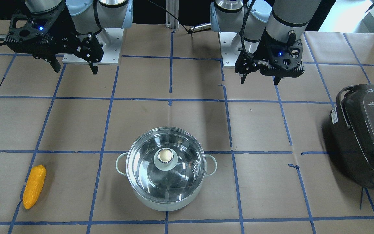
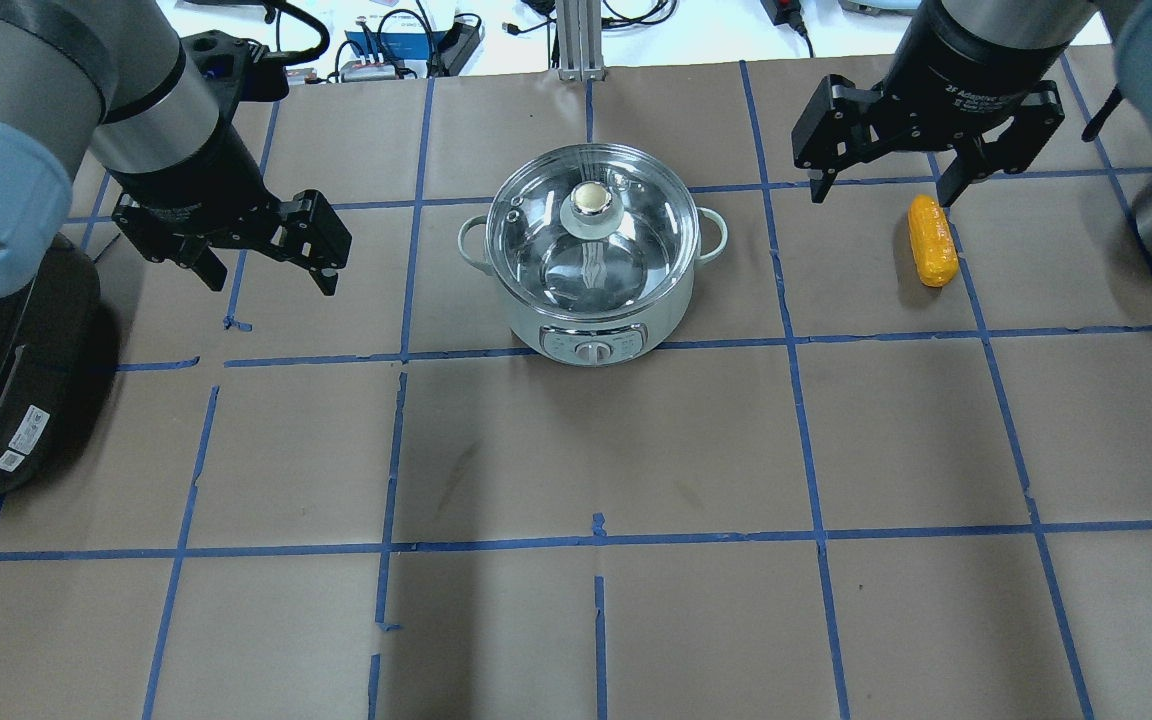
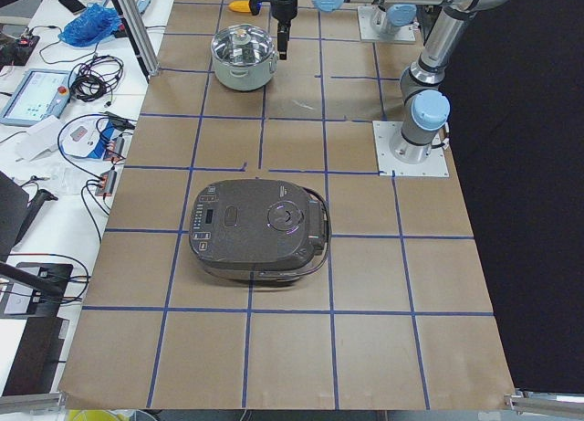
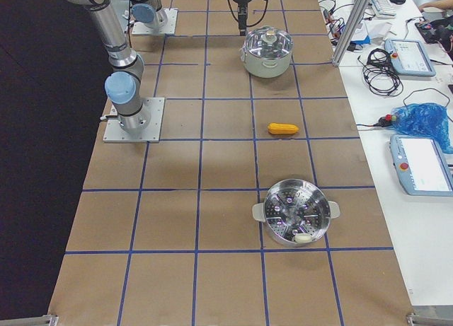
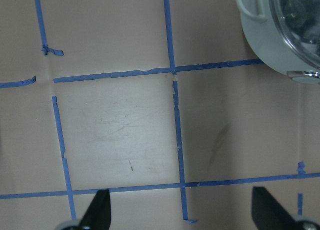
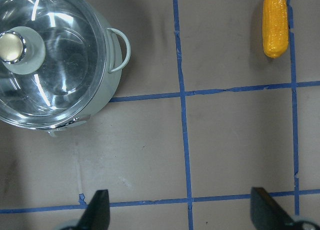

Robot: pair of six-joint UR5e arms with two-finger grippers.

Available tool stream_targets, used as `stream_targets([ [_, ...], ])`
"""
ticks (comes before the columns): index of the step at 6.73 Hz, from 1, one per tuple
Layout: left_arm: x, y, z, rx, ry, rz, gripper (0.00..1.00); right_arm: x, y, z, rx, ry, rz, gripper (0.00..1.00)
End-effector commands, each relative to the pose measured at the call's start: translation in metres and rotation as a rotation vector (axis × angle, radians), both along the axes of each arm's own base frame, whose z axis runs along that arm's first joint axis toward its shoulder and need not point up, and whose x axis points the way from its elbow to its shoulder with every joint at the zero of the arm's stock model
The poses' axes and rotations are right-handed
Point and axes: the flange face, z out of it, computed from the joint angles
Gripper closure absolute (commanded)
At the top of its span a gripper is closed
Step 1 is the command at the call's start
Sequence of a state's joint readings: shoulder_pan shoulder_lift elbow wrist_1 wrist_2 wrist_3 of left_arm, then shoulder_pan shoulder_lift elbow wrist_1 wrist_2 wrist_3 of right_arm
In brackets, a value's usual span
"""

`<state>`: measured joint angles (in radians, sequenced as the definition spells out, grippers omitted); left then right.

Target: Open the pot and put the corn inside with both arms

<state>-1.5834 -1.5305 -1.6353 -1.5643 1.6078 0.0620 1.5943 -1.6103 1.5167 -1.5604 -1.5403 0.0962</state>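
- The table (image 2: 576,620), brown paper with a grid of blue tape, carries everything.
- A dark rice cooker (image 1: 365,136) sits at the robot's left end, well apart from the work (no part in the task).
- The pot (image 2: 526,315) stands mid-table between the two arms. Its glass lid (image 2: 591,250) is on, so the opening step is not yet done.
- The left gripper (image 2: 269,280) hangs above bare table with its fingers spread wide and nothing between them. In its wrist view the pot shows only in the upper right corner, so the lid lies forward and to its right.
- The right gripper (image 2: 881,195) is likewise spread and empty, hanging above the table between pot and corn.
- The corn (image 2: 932,240) lies flat on the table on the robot's right, well apart from the pot. The right arm is plainly the nearer one. In the right wrist view the cob sits ahead and to the right, its long axis running away from the robot. That is crosswise to the line between the fingers, so I judge a shift and a descent would do, with little wrist turn.
- The knob (image 2: 590,198) at the lid's centre is the likely hold for the left arm.
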Motion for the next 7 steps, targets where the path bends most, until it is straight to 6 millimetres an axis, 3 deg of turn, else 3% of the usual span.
stream_targets([
  [1,-0.001,0.000,-0.001,0.001,0.002,-0.001,0.00,0.001,-0.001,0.002,-0.004,-0.001,-0.005,0.00],
  [5,0.001,-0.013,-0.005,0.008,0.004,0.016,0.00,0.001,0.000,0.002,-0.006,-0.001,-0.005,0.00],
  [6,-0.004,-0.027,-0.014,0.015,0.032,0.014,0.00,0.001,0.000,0.002,-0.005,-0.001,-0.007,0.00],
  [7,-0.042,-0.042,-0.012,-0.011,0.090,-0.004,0.00,0.001,0.000,0.002,-0.005,-0.001,-0.007,0.00],
])
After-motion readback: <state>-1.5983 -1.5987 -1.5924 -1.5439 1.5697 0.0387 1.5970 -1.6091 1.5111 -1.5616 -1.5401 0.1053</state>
